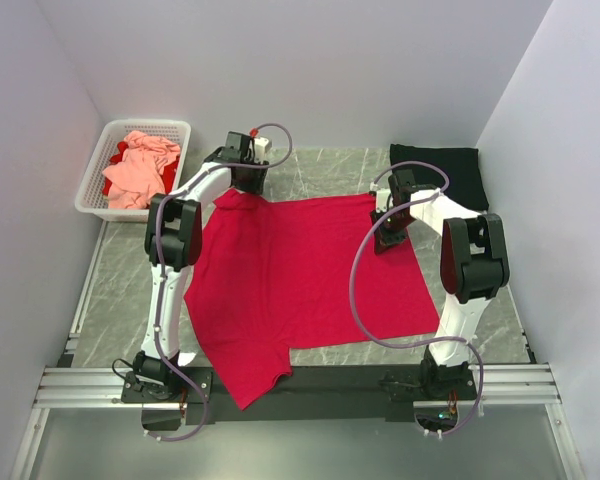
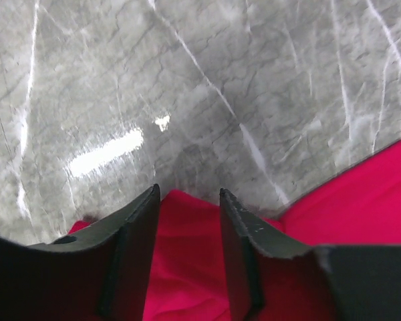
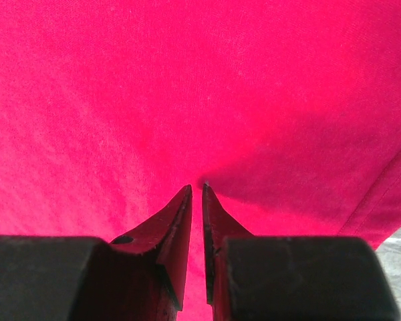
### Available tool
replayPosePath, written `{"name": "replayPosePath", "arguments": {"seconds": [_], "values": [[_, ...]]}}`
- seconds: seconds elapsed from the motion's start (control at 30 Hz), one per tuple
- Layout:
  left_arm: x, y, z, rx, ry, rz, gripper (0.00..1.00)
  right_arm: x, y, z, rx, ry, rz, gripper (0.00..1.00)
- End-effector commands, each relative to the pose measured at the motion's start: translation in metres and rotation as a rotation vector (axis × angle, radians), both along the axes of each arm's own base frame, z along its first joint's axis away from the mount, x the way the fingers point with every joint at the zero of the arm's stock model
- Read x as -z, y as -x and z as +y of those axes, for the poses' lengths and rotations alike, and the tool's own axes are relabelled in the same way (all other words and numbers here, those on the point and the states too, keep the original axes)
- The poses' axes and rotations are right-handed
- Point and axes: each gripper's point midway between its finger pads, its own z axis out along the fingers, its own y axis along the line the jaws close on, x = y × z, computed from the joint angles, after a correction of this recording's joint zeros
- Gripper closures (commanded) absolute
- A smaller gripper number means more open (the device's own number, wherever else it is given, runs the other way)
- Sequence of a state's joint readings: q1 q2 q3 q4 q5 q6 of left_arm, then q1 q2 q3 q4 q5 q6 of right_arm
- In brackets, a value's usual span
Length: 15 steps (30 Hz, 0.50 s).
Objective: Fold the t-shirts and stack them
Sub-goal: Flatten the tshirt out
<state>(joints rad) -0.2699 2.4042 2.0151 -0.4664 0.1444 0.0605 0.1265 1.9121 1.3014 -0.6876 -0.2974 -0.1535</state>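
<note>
Crimson-red t-shirt (image 1: 300, 285): far-right corner hidden under right pincer (image 3: 195, 188).

White arm links (image 1: 166, 300) w/ black joint housings (image 1: 477, 258), grey-purple cables (image 1: 357, 290), black wedge-shaped jaws, alu base rail (image 1: 80, 385).

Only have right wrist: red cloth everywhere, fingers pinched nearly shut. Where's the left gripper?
Observer: Left gripper is at the red shirt's far-left corner, jaws apart, cloth between them.
Operator: Any shirt done?
Observer: Black shirt lies folded far right, beyond the right gripper.
Operator: Third shirt?
Observer: Pink shirt is crumpled in the basket, far left.
</note>
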Motion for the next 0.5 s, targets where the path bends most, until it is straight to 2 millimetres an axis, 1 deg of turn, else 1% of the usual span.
{"name": "replayPosePath", "arguments": {"seconds": [0.0,0.03,0.07,0.1,0.13,0.17,0.2,0.23,0.3,0.33,0.37,0.43,0.47], "values": [[0.000,0.001,-0.003,-0.029,-0.014,0.014,0.54,-0.001,-0.004,-0.001,-0.003,-0.005,-0.007,0.82],[0.000,-0.001,-0.004,-0.033,-0.011,0.013,0.57,-0.001,-0.003,0.000,-0.004,-0.006,-0.002,0.82],[0.009,-0.001,-0.003,-0.040,-0.014,0.032,0.59,0.000,-0.003,0.000,-0.004,-0.007,0.000,0.82],[0.012,-0.001,-0.003,-0.043,-0.016,0.039,0.63,0.000,-0.004,0.000,-0.006,-0.008,-0.002,0.82],[0.011,-0.003,-0.004,-0.046,-0.016,0.040,0.66,0.000,-0.003,0.001,-0.006,-0.010,0.002,0.82],[0.016,-0.003,-0.004,-0.045,-0.017,0.049,0.71,0.000,-0.003,0.000,-0.007,-0.011,0.003,0.82],[0.015,-0.004,-0.005,-0.042,-0.015,0.045,0.81,0.000,-0.002,0.001,-0.007,-0.012,0.005,0.82],[0.013,-0.008,-0.007,-0.040,-0.006,0.027,0.86,0.001,-0.001,0.001,-0.007,-0.012,0.008,0.82],[0.004,-0.012,-0.010,-0.033,0.011,-0.003,0.99,0.001,0.000,0.001,-0.011,-0.011,0.010,0.82],[-0.005,-0.017,-0.014,-0.018,0.018,-0.041,0.99,0.001,0.000,0.000,-0.010,-0.011,0.010,0.82],[-0.020,-0.021,-0.019,-0.002,0.029,-0.080,1.00,0.002,0.002,0.000,-0.011,-0.011,0.012,0.82],[-0.034,-0.022,-0.030,0.054,0.030,-0.133,1.00,0.004,0.003,0.001,-0.013,-0.011,0.017,0.82],[-0.047,-0.025,-0.042,0.085,0.036,-0.183,1.00,0.004,0.004,0.001,-0.013,-0.013,0.019,0.82]]}}
